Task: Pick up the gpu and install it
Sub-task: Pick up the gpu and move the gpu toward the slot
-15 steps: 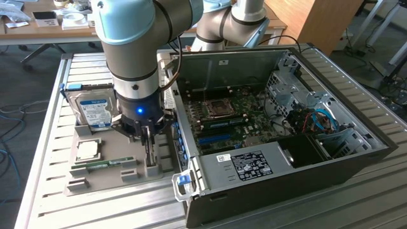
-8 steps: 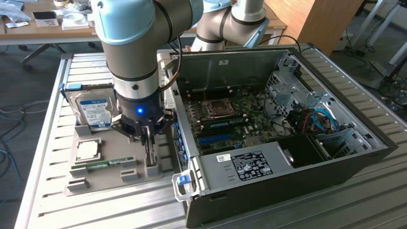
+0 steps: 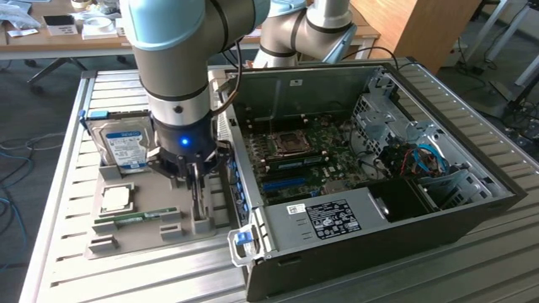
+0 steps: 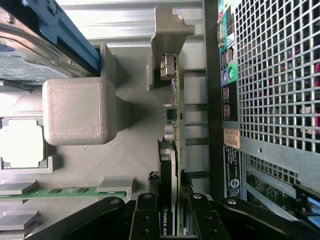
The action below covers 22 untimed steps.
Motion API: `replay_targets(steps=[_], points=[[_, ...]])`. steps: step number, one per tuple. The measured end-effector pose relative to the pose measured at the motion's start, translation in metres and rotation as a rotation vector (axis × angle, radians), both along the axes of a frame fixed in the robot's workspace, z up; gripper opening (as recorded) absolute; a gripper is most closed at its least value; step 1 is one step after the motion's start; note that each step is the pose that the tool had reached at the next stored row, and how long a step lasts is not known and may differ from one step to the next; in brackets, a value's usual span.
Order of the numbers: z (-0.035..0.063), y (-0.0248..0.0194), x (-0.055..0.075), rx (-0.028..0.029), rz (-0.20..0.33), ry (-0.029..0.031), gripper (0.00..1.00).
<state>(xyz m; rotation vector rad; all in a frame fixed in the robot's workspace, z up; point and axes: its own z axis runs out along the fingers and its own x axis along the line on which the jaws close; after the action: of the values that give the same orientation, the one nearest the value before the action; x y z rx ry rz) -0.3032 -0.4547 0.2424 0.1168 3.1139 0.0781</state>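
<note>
Wrist view, gpu: seen edge-on; thin green card, black cooler on one face, silver bracket at the far end.
Where: upright on its edge in a slot of the grey holder, just beside the open case.
Gripper: down at the holder, fingers pressed against both faces of the card, clamping it.
Also in holder: hard drive, chip, memory stick.
Surface: slatted metal table.
Room: wooden desk behind; cables on the dark floor at the exterior view's left.
</note>
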Motion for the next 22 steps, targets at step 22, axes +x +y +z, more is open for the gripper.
replay_targets(steps=[22], points=[[0.0825,0.0,0.0,0.0,0.0,-0.0002,0.27]])
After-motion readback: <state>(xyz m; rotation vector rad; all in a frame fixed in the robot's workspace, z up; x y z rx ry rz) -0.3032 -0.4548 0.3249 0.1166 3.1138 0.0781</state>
